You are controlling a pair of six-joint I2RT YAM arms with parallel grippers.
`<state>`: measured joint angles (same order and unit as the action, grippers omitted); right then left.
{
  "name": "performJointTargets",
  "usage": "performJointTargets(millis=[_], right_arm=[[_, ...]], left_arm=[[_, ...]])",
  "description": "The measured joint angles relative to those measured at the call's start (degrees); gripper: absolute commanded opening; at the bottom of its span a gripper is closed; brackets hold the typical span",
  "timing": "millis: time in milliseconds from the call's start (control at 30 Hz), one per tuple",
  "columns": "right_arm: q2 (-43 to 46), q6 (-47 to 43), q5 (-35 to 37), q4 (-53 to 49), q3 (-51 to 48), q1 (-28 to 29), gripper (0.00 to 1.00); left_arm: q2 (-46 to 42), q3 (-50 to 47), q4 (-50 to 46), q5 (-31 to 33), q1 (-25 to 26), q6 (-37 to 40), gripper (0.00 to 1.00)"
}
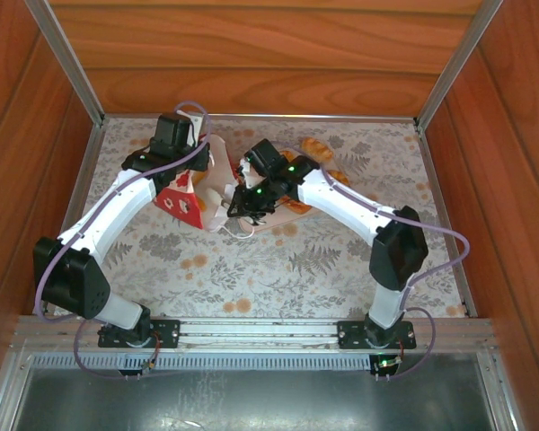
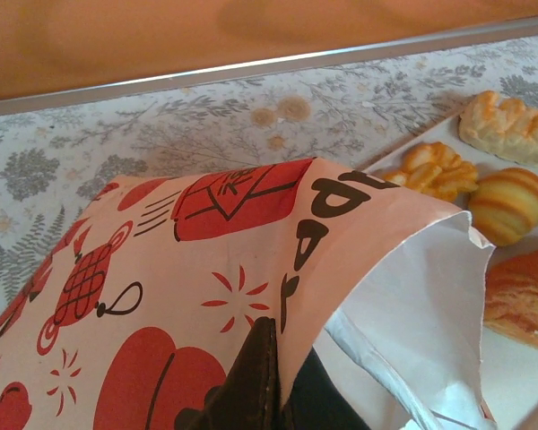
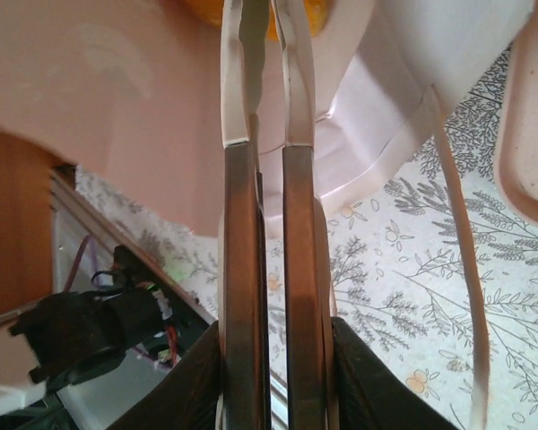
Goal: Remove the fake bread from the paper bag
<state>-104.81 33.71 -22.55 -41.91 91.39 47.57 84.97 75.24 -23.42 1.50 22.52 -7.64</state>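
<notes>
The right tool [image 3: 271, 36], fingers nearly together (gripping or not, I cannot tell), points into the white-and-red paper bag [image 2: 206, 269], which the left tool [image 2: 282, 394] clenches by its rim. A glossy orange fake bread [image 3: 309, 11] lies straight ahead of the right tips — deeper in the bag.

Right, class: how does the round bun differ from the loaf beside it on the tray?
The round bun is small, domed, golden with darker stripes; the loaf is larger, flatter, reddish-brown. The bun shows whole; the loaf runs past the picture's edge. Both lie on the tray, outside the paper bag.
</notes>
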Motion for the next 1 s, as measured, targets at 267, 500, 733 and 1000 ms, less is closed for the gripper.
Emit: performJointTargets(millis=[267, 500, 733, 1000], right_arm=[[-1.3, 1.2, 6.3, 1.6, 0.0, 0.5, 0.31], [-0.9, 1.2, 7.8, 6.7, -2.7, 0.7, 0.32], [-0.9, 1.8, 5.7, 12.7, -6.7, 2.1, 0.36], [-1.0, 1.8, 3.9, 16.2, -7.0, 3.9, 0.37]], left_arm=[[0.0, -0.1, -1.8, -4.6, 0.3, 3.0, 0.0], [0.0, -0.1, -4.1, -7.8, 0.5, 5.1, 0.0], [0.0, -0.1, -6.2, -9.9, 0.5, 6.2, 0.0], [0.0, -0.1, -6.6, -11.8, 0.5, 6.4, 0.0]])
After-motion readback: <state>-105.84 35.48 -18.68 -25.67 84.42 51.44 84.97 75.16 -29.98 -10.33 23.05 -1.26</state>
